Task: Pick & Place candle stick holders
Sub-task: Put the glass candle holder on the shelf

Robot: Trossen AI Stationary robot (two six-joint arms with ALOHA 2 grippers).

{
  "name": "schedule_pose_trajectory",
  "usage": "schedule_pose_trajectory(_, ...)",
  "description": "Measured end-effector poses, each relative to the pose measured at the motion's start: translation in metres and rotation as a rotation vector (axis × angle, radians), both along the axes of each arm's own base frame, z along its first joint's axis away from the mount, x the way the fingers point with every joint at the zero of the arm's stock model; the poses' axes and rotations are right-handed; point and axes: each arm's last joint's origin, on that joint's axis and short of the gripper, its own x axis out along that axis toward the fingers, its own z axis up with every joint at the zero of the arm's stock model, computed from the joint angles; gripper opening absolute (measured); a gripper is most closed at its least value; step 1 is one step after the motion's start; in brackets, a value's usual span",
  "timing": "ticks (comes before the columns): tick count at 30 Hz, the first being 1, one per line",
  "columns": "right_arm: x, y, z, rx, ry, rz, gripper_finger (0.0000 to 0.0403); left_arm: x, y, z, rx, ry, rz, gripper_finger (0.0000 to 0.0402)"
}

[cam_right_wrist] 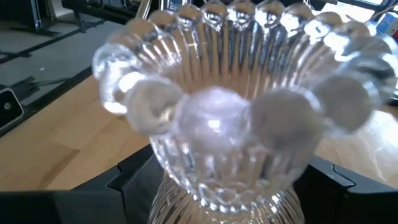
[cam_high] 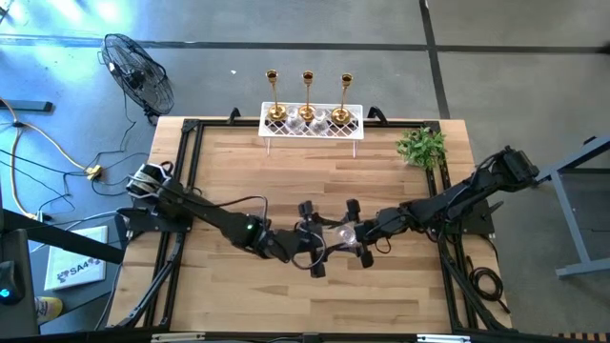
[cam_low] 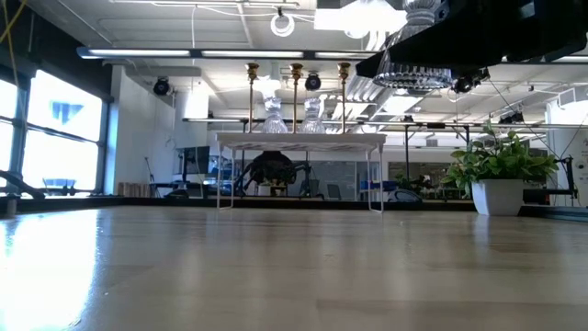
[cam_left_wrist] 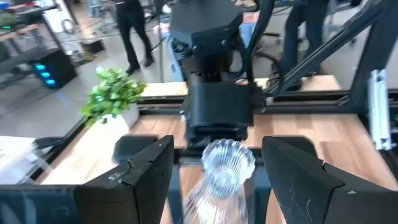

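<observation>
A clear glass candle stick holder [cam_high: 343, 233] is in the air over the table's middle, between my two grippers. My right gripper [cam_high: 359, 233] is shut on it, and its ribbed, beaded cup [cam_right_wrist: 230, 93] fills the right wrist view. My left gripper [cam_left_wrist: 217, 180] is open; its fingers stand on either side of the holder [cam_left_wrist: 227, 165] without touching it. Three gold holders [cam_high: 307, 90] and two more glass ones [cam_low: 276, 115] stand on the white lattice rack [cam_high: 312, 121] at the far edge. My right gripper has the glass holder between its two fingers [cam_right_wrist: 127, 180], at the narrow ribbed part [cam_right_wrist: 217, 193] below the beaded cup. The glass itself hides the place of contact. The holder is lifted well clear of the table, its round foot [cam_low: 413, 72] lowest and level.
A small green plant [cam_high: 421, 146] in a white pot stands at the far right corner. The table's black frame rails [cam_high: 186, 152] run along its edges. A fan [cam_high: 138, 71] and cables lie on the floor at the left. People stand beyond the table [cam_left_wrist: 134, 25].
</observation>
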Motion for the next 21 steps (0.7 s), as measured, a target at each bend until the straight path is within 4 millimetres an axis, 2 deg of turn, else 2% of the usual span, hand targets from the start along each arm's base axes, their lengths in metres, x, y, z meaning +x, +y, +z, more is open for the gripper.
schedule_pose_trajectory(5, -0.004, -0.001, 0.008, -0.011, -0.018, 0.005, 0.0270, -0.014, -0.009, 0.007, 0.031, 0.011, 0.053, 0.0239)
schedule_pose_trajectory(12, -0.022, -0.011, 0.036, -0.086, -0.082, -0.022, 0.0269, -0.033, -0.025, 0.007, 0.122, 0.062, 0.162, 0.0239)
schedule_pose_trajectory(15, -0.035, -0.022, 0.053, -0.130, -0.104, -0.053, 0.0269, -0.040, -0.031, 0.003, 0.180, 0.088, 0.225, 0.0239)
schedule_pose_trajectory(21, -0.055, -0.053, 0.102, -0.124, -0.167, -0.085, 0.0269, -0.048, -0.035, -0.004, 0.200, 0.131, 0.266, 0.0239)
